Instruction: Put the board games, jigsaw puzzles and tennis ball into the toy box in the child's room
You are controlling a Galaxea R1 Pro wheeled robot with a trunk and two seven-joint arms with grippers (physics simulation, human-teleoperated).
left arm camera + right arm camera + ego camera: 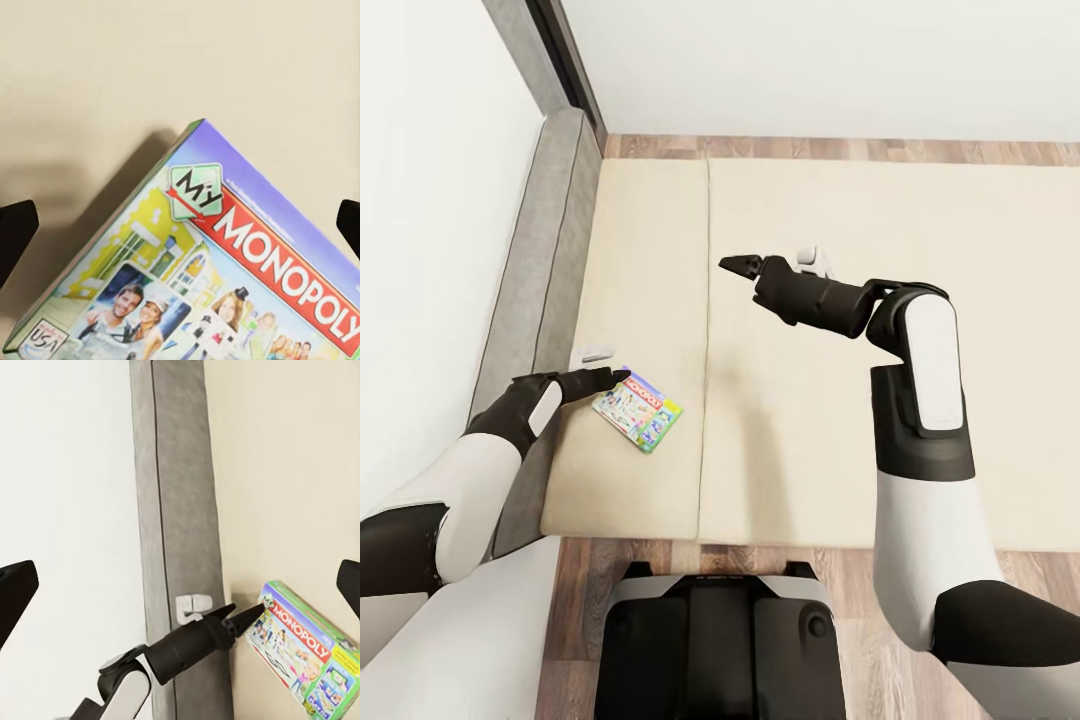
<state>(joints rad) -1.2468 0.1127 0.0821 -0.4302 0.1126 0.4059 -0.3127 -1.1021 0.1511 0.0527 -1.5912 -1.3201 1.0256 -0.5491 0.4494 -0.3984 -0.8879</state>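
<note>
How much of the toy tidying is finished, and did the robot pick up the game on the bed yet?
Not yet. The Monopoly board game still lies flat on the bed, and nothing is in either end effector. The left end effector is right at the game's corner, its fingers spread to either side of the box in the left wrist view, so a grab looks close. The right end effector hangs over the mattress. Carrying the game to the toy box is still ahead.

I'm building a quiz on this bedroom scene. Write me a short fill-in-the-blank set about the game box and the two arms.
1. The board game lies flat on the ____.
2. The big white word on its red banner reads ____.
3. The end effector nearest the box belongs to the ____ arm.
4. The right end effector hangs above the mattress, holding ____.

Missing words: bed; Monopoly; left; nothing
</note>
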